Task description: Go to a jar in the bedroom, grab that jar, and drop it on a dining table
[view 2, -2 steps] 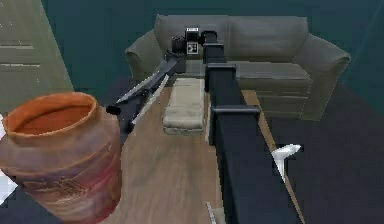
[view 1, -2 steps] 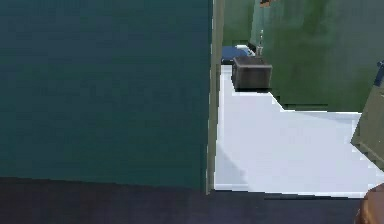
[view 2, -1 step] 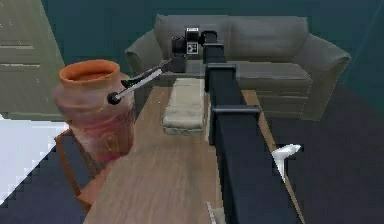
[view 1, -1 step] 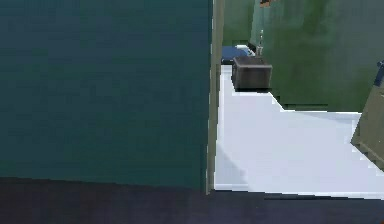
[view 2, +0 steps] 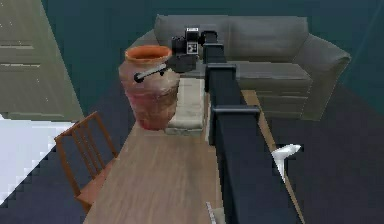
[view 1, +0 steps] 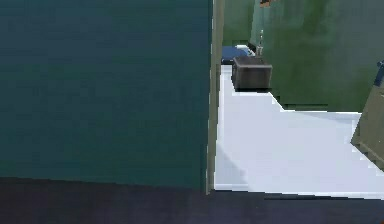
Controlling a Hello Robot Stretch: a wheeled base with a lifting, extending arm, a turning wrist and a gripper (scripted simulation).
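In the arm side view a reddish-brown jar [view 2: 147,95] with an orange rim shows at the far end of a long wooden table [view 2: 165,180]. The dark arm bar rises over the table, and the gripper [view 2: 150,73] lies across the jar's upper part, left of the white marker squares. The jar's base meets the table's far end in the picture, so I cannot tell whether the gripper holds it or whether it rests there.
A beige box [view 2: 190,108] sits beside the jar on the table. A wooden chair [view 2: 85,152] stands at the table's left, a grey sofa [view 2: 255,50] beyond. In the forward view a teal wall [view 1: 100,90] stands close, with pale floor [view 1: 290,140] and a dark chest [view 1: 252,73] to its right.
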